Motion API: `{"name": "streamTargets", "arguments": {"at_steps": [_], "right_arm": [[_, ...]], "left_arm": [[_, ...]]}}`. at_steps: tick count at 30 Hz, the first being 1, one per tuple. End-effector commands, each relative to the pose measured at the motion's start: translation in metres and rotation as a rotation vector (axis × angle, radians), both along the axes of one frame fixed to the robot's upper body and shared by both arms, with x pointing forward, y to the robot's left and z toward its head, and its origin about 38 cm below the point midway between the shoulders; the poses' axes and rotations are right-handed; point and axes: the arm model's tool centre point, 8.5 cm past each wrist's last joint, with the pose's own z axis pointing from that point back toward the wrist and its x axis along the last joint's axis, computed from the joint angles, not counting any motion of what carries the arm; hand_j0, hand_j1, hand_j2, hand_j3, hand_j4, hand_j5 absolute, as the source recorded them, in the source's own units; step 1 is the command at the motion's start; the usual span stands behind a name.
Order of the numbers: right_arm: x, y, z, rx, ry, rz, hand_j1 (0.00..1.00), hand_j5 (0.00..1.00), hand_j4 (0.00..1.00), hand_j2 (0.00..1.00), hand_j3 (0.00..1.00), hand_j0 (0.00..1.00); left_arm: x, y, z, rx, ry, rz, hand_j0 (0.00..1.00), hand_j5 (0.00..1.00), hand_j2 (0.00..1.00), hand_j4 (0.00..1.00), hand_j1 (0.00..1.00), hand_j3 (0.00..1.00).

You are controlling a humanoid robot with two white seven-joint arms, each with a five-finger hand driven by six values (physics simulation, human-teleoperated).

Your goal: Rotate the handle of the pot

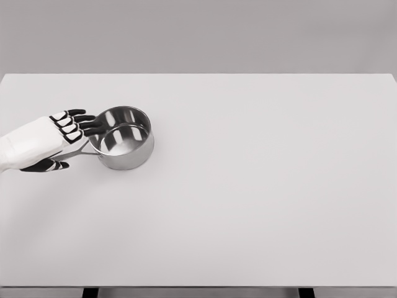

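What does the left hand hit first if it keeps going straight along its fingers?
The pot. The left hand points right, its fingers already at the pot's left rim, with the handle running under the hand. Whether they touch the rim is unclear from this view.

Silver pot [122,138], white-and-black robot hand [57,139], white table [260,186].

The white left hand with black fingertips [53,139] covers most of the thin steel handle [84,151] of the shiny steel saucepan [124,146]; whether the fingers actually grip the handle can't be made out. Left of the saucepan, its forearm runs off the picture's edge.
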Motion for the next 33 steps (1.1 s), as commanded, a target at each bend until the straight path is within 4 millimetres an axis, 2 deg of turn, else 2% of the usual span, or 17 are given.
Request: {"name": "streamTargets", "arguments": {"at_steps": [1,15,18,23,33], "right_arm": [[0.000,0.000,0.000,0.000,0.000,0.000,1.00,1.00,1.00,1.00,1.00,1.00],[0.000,0.000,0.000,0.000,0.000,0.000,1.00,1.00,1.00,1.00,1.00,1.00],[0.000,0.000,0.000,0.000,0.000,0.000,1.00,1.00,1.00,1.00,1.00,1.00],[0.000,0.000,0.000,0.000,0.000,0.000,1.00,1.00,1.00,1.00,1.00,1.00],[0.000,0.000,0.000,0.000,0.000,0.000,1.00,1.00,1.00,1.00,1.00,1.00]], "left_arm": [[0.002,0.004,-0.003,-0.006,0.007,0.017,1.00,1.00,1.00,1.00,1.00,1.00],[0.005,0.007,-0.003,-0.014,0.000,0.031,1.00,1.00,1.00,1.00,1.00,1.00],[0.005,0.005,-0.004,-0.019,0.003,0.030,1.00,1.00,1.00,1.00,1.00,1.00],[0.008,0.015,-0.012,-0.015,0.019,0.063,1.00,1.00,1.00,1.00,1.00,1.00],[0.010,0.012,-0.018,-0.035,0.027,0.069,1.00,1.00,1.00,1.00,1.00,1.00]]}}
